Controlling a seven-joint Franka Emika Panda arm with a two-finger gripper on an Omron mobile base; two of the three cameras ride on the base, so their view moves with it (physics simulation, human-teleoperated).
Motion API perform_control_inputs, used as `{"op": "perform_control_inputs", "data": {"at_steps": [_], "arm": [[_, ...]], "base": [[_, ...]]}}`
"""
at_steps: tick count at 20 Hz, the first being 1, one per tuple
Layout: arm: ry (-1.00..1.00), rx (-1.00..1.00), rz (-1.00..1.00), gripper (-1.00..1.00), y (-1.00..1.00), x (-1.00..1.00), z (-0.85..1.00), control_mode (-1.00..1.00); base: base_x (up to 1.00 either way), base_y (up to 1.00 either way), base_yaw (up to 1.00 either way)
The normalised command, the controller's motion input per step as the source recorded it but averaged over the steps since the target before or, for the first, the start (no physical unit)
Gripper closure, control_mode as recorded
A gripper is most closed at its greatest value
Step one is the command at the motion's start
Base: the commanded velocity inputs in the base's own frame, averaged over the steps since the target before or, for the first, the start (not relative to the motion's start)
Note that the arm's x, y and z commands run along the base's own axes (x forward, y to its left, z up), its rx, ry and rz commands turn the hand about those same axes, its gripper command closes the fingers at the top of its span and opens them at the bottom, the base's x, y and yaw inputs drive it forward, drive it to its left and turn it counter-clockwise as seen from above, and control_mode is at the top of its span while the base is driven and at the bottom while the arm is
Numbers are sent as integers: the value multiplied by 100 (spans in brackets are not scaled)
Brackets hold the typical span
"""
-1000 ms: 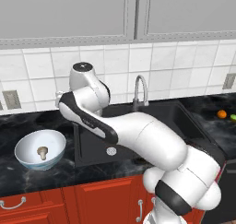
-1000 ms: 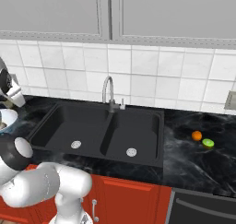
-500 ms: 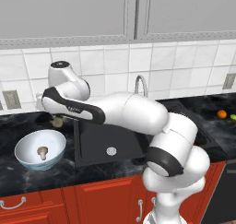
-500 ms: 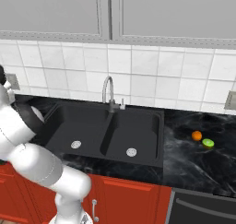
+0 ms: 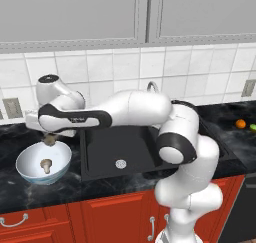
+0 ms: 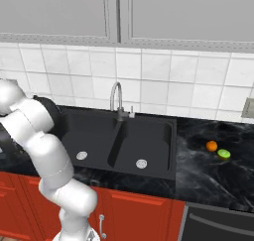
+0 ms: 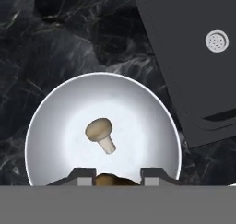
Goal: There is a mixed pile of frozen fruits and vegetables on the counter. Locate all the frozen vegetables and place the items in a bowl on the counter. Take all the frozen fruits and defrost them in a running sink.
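**Second mushroom poised right over the bowl**

The tool (image 5: 49, 138) is clenched on a tan mushroom piece (image 7: 110, 179), brown cap peeking between the fingertips in the hand view. Straight below it sits the bowl (image 7: 55, 112), white inside, with the other mushroom (image 7: 100, 133) lying tilted in the middle, cap up-left, stem down-right. So the drop line runs straight down: the held piece is inside the rim, not beside it. My call: let go and it lands in. Beyond the bowl, the black sink (image 5: 120, 147). Far across the worktop (image 6: 208, 175), the orange ball (image 6: 212, 146) and lime ball (image 6: 223, 154) wait, just beside each other.
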Motion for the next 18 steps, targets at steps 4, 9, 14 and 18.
{"op": "perform_control_inputs", "data": {"at_steps": [4, 9, 14, 18], "arm": [[0, 0, 1, 100, 26, 0, -33, -100], [0, 0, 0, 100, 11, 0, -25, -100], [0, -3, 0, 100, 2, 0, -20, -100], [0, -5, 0, 100, 1, 0, -18, -100]], "base": [[0, 0, 0], [0, 0, 0], [0, 0, 0], [0, 0, 0]]}}
